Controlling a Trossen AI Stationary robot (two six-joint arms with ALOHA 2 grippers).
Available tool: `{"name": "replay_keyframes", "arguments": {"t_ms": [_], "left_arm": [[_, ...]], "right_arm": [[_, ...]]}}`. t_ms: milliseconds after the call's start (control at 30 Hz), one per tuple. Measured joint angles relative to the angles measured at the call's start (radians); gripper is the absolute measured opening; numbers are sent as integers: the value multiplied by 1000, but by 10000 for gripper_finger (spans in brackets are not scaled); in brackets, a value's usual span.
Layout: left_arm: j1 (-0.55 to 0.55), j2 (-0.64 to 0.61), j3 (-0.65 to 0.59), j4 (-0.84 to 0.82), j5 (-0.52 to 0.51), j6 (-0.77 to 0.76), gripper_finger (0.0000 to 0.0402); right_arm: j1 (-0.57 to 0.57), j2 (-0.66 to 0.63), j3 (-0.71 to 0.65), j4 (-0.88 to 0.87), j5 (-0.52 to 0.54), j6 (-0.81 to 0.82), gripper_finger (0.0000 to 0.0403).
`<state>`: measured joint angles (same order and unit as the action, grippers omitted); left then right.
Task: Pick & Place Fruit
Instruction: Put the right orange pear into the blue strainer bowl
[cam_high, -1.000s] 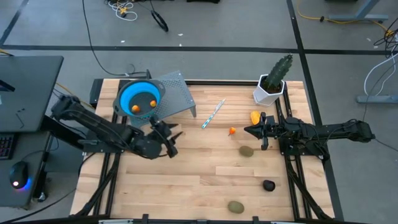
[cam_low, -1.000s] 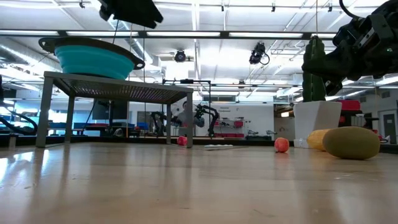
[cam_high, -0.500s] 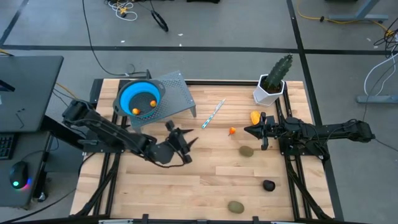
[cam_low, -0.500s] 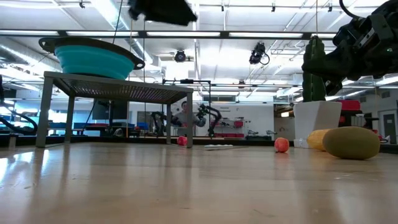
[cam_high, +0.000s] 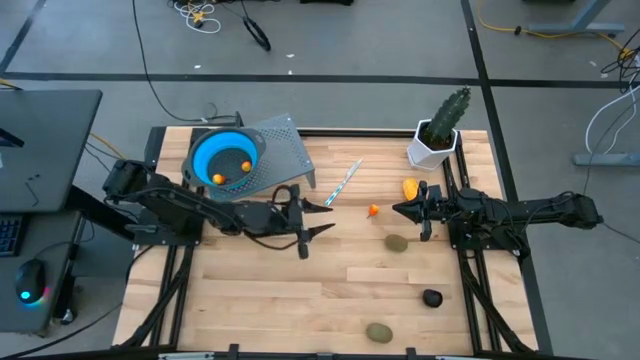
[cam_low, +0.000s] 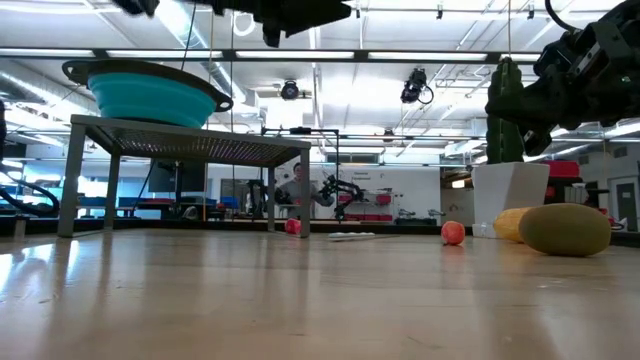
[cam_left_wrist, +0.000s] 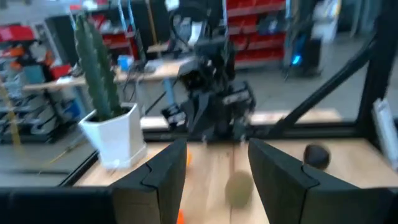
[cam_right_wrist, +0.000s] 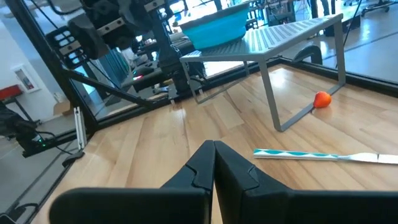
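Left tool apart, empty; right tool together; wrist view blurry.

No text, label, brand, number or sign can be read on anything on the table; beyond it, there is small lettering on the far white wall.

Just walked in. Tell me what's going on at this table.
A two-armed robot is sorting toy fruit into the blue bowl on the grey stand; two orange pieces already lie inside it. The left hand hovers open and empty above mid-table, pointing toward the small orange fruit. The right hand waits shut beside it. Two olive-green ovals, a yellow-orange one and a black one remain on the table.
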<state>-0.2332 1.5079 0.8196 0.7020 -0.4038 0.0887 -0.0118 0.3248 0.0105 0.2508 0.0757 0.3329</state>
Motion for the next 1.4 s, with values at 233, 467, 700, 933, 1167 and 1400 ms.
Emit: {"name": "replay_keyframes", "arguments": {"t_ms": [233, 467, 700, 933, 1167, 1400], "left_arm": [[48, 0, -132, 309, 217, -49, 183], [34, 0, -155, 298, 148, -30, 183], [16, 0, -155, 271, 172, 16, 183], [3, -32, -155, 231, 170, 11, 183], [3, -53, -155, 192, 171, 23, 183], [3, -52, -155, 190, 138, 1, 183]], "right_arm": [[0, 0, 0, 17, 0, -12, 13], [0, 2, 0, 25, 8, 87, 13], [0, 37, 0, 129, 166, 257, 13], [1, 110, 0, 319, 280, 74, 13], [47, 256, 0, 278, 211, 28, 14], [130, 437, 61, 314, 178, -84, 15]]}}
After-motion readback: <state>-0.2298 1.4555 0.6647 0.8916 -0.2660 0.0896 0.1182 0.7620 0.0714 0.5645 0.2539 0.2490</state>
